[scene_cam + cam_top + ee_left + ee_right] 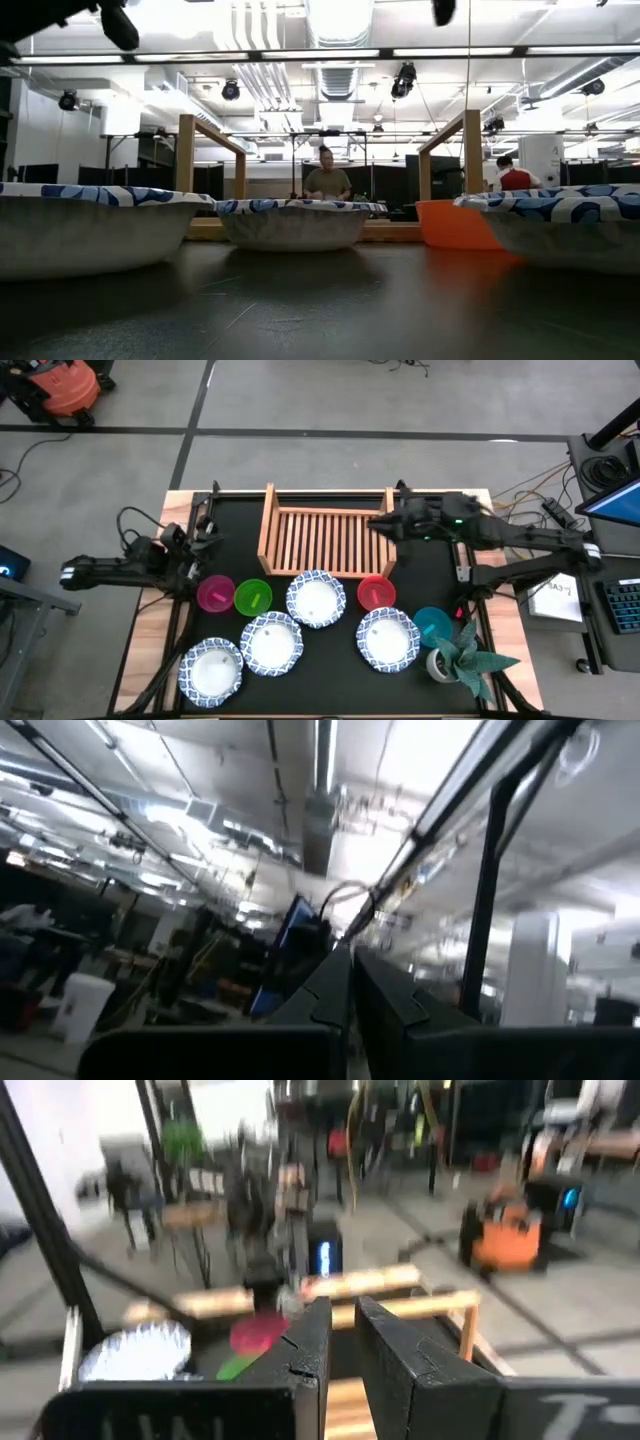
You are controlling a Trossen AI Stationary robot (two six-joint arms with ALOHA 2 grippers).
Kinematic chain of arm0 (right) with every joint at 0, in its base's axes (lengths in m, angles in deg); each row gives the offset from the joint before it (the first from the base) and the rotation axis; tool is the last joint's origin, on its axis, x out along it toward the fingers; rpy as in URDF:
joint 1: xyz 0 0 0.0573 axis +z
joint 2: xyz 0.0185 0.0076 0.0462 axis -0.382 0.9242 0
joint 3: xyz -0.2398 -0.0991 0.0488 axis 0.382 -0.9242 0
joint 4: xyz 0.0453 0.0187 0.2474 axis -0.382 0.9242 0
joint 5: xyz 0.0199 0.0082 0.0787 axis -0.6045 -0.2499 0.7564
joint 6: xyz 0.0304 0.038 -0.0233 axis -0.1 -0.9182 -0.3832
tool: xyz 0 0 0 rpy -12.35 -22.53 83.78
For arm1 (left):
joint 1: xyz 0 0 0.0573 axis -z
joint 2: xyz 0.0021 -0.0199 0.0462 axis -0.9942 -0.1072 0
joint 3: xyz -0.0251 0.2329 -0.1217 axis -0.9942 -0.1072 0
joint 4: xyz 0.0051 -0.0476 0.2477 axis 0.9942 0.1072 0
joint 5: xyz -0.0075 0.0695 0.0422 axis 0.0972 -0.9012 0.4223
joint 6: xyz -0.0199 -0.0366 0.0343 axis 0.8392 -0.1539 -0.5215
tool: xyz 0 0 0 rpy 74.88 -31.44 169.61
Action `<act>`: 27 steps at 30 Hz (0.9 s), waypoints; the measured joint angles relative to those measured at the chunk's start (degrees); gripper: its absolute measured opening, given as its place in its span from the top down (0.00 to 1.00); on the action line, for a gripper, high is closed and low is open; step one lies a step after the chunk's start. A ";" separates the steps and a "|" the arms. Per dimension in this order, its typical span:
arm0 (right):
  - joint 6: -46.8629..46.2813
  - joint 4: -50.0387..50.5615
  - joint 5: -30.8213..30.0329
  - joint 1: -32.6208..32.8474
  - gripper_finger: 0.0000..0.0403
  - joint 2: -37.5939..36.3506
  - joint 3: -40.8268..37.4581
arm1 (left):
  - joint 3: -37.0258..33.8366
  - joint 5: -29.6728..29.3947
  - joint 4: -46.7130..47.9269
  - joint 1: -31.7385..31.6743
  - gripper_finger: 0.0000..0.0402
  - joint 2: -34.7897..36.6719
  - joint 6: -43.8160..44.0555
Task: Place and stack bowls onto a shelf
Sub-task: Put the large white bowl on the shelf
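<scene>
The wooden shelf [325,540] stands on the black mat at the table's far middle, nothing on its slats. In front of it sit several white blue-rimmed bowls [316,600] [271,643] and small pink [214,593], green [253,596], red [376,592] and teal [432,625] bowls, each upright on its base. My right gripper [378,526] [343,1340] hangs level above the shelf's right rail, fingers all but together and holding nothing. My left gripper [207,546] [350,990] is shut, holds nothing and is tipped upward at the mat's left edge, beyond the pink bowl.
A small potted spiky plant [460,658] stands at the mat's near right corner beside the teal bowl. In the low view the near bowls [293,222] stand in front of the shelf's posts [185,150]. People are in the room behind [326,180].
</scene>
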State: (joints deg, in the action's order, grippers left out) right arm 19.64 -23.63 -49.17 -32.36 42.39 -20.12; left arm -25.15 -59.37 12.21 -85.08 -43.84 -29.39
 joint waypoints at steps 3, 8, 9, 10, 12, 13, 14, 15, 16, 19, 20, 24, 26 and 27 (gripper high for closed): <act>0.74 2.45 0.00 1.48 0.91 4.90 6.31 | 3.82 0.63 9.50 0.01 1.00 -0.03 -1.46; 1.26 12.38 -0.19 3.82 0.91 13.93 16.27 | 5.27 0.99 12.45 0.04 1.00 -0.41 -1.59; 1.70 14.93 -0.39 4.27 0.91 15.70 17.96 | 5.23 1.01 12.59 0.04 1.00 -0.32 -1.84; 2.22 16.39 -0.42 4.75 0.91 17.39 19.82 | 5.20 1.01 13.26 0.04 1.00 -0.08 -2.20; 2.66 17.90 -0.43 5.35 0.91 20.39 23.60 | 5.20 1.01 14.72 0.04 1.00 0.26 -3.19; 2.73 19.22 -0.39 5.46 0.91 21.75 24.95 | 5.20 1.01 15.47 0.04 1.00 0.39 -3.69; 2.82 20.70 -0.40 5.55 0.91 23.36 26.30 | 5.18 1.01 16.04 0.04 1.00 0.58 -4.18; 2.80 21.78 -0.45 5.72 0.90 24.93 27.52 | 5.16 1.01 16.11 0.04 1.00 0.74 -4.56; 2.66 22.95 -0.47 5.79 0.91 26.56 28.57 | 5.16 1.01 15.97 0.00 1.00 0.92 -4.84; 2.65 27.82 -0.53 6.26 0.91 31.05 30.95 | 5.61 0.91 17.38 0.00 1.00 1.86 -5.32; 2.65 28.42 -0.47 6.47 0.91 32.18 31.66 | 5.83 0.81 18.49 0.00 1.00 2.17 -5.63; 2.72 30.08 -0.44 7.03 0.91 36.58 32.45 | 7.25 0.59 24.42 0.00 1.00 3.29 -6.18; 3.06 31.03 -0.47 7.19 0.91 39.21 32.35 | 8.16 0.50 27.38 0.00 1.00 3.57 -6.18; 3.04 31.14 -0.48 7.25 0.91 40.48 32.34 | 8.66 0.50 28.63 0.00 1.00 3.65 -6.18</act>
State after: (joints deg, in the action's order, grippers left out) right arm 22.68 7.51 -49.65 -25.11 82.86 12.22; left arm -16.49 -58.86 40.84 -85.08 -40.19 -35.57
